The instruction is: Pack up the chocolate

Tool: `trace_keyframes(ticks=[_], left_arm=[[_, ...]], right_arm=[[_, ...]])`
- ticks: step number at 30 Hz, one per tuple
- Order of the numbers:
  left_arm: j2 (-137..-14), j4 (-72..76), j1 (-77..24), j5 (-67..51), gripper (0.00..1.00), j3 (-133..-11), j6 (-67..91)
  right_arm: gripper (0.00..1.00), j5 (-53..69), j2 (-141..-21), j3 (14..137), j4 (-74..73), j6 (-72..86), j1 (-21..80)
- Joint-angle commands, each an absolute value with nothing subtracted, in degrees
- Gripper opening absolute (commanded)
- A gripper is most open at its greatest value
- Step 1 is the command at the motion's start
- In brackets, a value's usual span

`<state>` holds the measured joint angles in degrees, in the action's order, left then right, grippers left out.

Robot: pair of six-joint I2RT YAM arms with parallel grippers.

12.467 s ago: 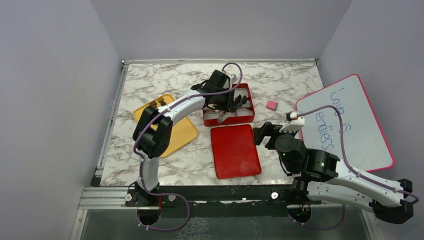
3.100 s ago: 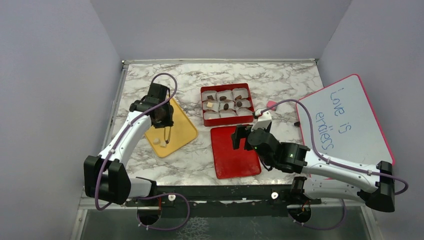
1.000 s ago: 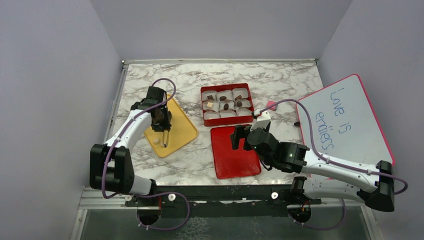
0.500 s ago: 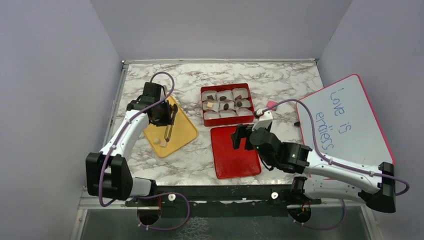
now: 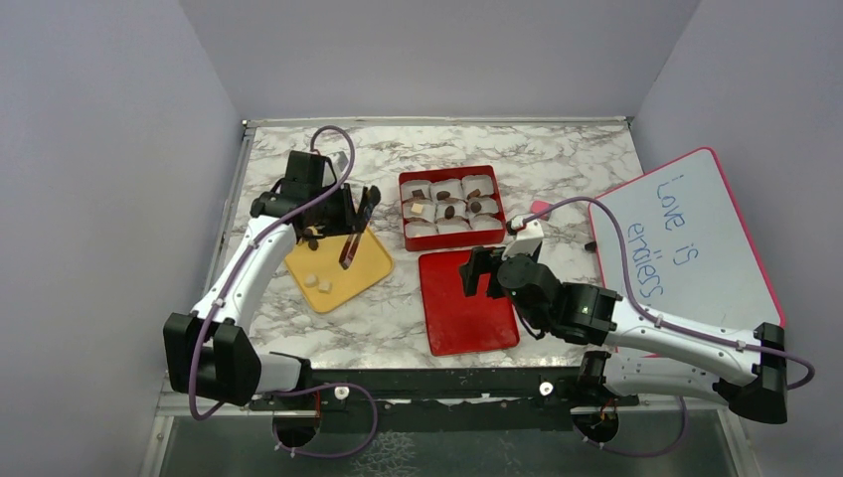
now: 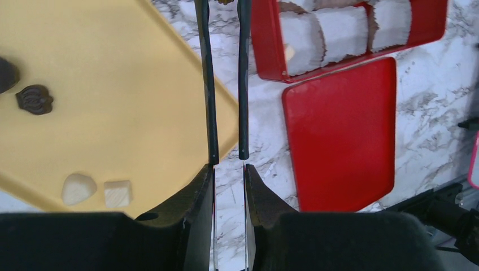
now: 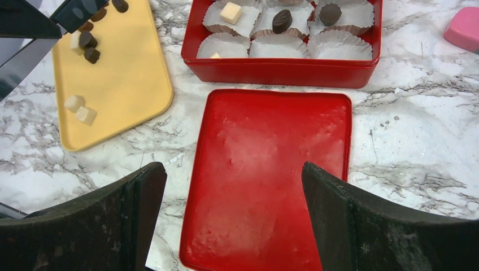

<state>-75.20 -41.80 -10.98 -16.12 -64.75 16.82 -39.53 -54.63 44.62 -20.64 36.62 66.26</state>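
Note:
My left gripper [image 6: 227, 166] [image 5: 364, 204] is shut on black tweezers [image 6: 208, 84] [image 5: 355, 234], held tilted over the right edge of the yellow tray [image 5: 373, 260]. A small brown bit sits between the prong tips at the top edge of the left wrist view. Loose chocolate lies on the tray: cream cubes [image 6: 117, 193] [image 5: 310, 281] and several dark pieces [image 6: 35, 99]. The red box [image 5: 452, 240] has white paper cups, some holding chocolate [image 7: 281, 21]. My right gripper [image 7: 229, 169] [image 5: 477, 273] hangs open over the red lid [image 7: 271, 169], holding nothing.
A pink block [image 5: 540, 210] [image 7: 464, 27] lies right of the box. A pink-framed whiteboard [image 5: 686, 248] covers the table's right side. Grey walls close in the left, back and right sides.
My left arm lifted the tweezers off the yellow tray and swung them right, toward the red box. The cream cubes stay on the tray. My right arm has moved left, over the red lid.

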Motion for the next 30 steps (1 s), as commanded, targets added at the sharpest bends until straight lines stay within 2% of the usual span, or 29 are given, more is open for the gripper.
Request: trace_keyframes(ticks=[1,15,30], left_arm=[[-75.8,-39.0,-15.2,-20.0,0.19,-68.3,17.2],[-85.2,-34.6,-30.3,-19.7,0.2,-72.5,21.3],[-93.6,-34.1,-36.6,-17.5,0.22,-76.1,21.6]], right_arm=[[0.95,-41.1,-53.3,44.7,-20.5,37.2,66.1],[0.95,-43.3,-49.7,44.3,-22.6,37.1,66.1],[0.95,-44.0,-48.5,43.1,-23.3,37.7,66.1]])
